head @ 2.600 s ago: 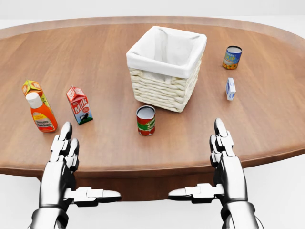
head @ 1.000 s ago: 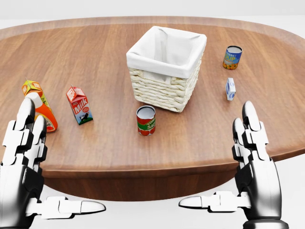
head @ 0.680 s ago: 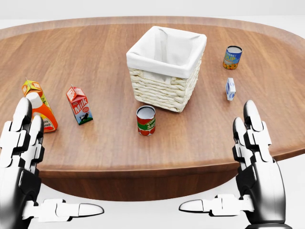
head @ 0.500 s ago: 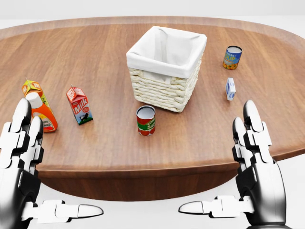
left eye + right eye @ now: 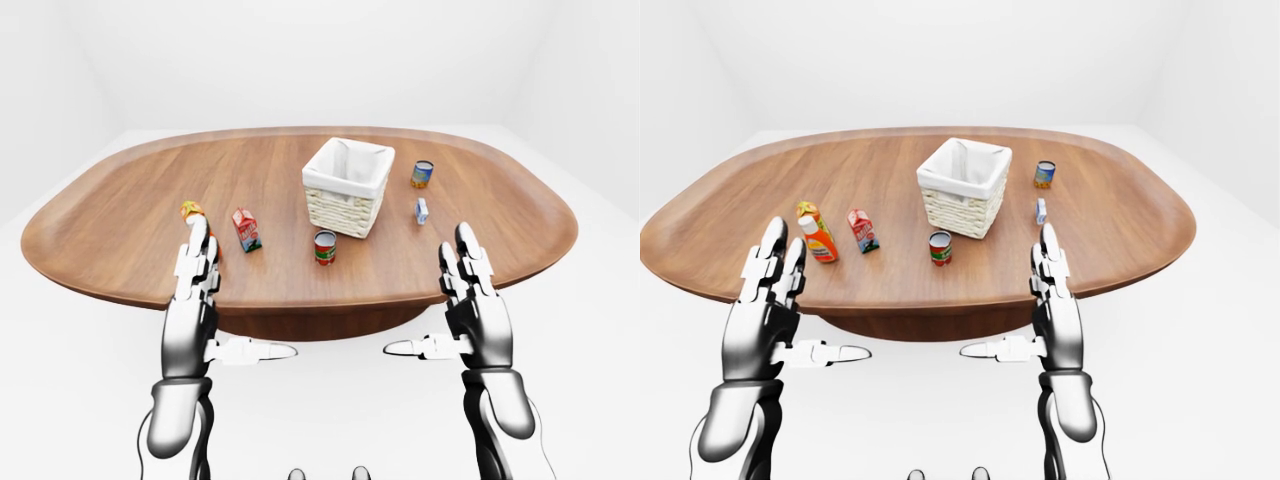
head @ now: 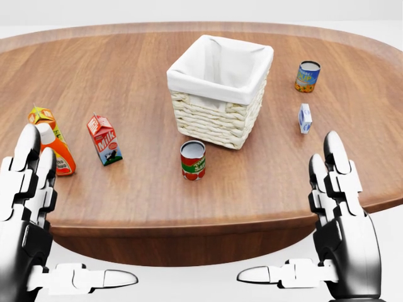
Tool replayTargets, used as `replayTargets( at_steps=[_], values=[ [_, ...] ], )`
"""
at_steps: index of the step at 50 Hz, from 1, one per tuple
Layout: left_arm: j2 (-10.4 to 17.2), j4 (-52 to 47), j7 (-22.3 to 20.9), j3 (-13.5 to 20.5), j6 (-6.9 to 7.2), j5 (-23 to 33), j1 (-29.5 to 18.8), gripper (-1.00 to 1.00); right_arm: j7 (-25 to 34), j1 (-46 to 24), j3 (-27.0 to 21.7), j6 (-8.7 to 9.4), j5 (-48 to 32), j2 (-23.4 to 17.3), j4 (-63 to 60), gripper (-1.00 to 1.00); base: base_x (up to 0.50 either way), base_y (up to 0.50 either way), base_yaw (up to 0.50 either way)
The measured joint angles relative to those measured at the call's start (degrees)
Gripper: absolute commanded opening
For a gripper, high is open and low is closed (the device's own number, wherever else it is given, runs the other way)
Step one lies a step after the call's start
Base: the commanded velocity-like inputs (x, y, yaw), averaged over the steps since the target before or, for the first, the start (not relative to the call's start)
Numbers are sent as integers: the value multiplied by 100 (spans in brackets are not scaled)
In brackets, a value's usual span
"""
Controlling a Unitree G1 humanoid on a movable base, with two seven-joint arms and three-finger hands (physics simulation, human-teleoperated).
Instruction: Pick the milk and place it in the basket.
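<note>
Milk (image 6: 104,139): upright, table (image 6: 126,82) left part, beside bottle (image 6: 53,150).
Basket (image 6: 218,91): table centre.
L hand (image 6: 28,207): released, empty.
R hand (image 6: 340,217): released, empty.

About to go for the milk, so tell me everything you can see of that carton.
The milk carton is a small gable-topped box, red on top with "Milk" lettering and a white lower panel with a dark picture. It looks like printed cardboard, closed. It stands upright on the wooden table, between the orange bottle and the basket. Nothing but the table touches it.
</note>
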Motion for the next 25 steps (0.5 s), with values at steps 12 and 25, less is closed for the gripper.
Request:
replayTargets(
  at_steps=[12, 25],
  values=[
    [1, 38, -2, 14, 0, 1, -14, 100, 6, 16, -12, -20, 37, 4, -42, 100, 24, 0, 0],
    [1, 66, -10, 19, 0, -5, 3, 100, 19, 24, -29, -36, 67, 6, -53, 100, 24, 0, 0]
  ],
)
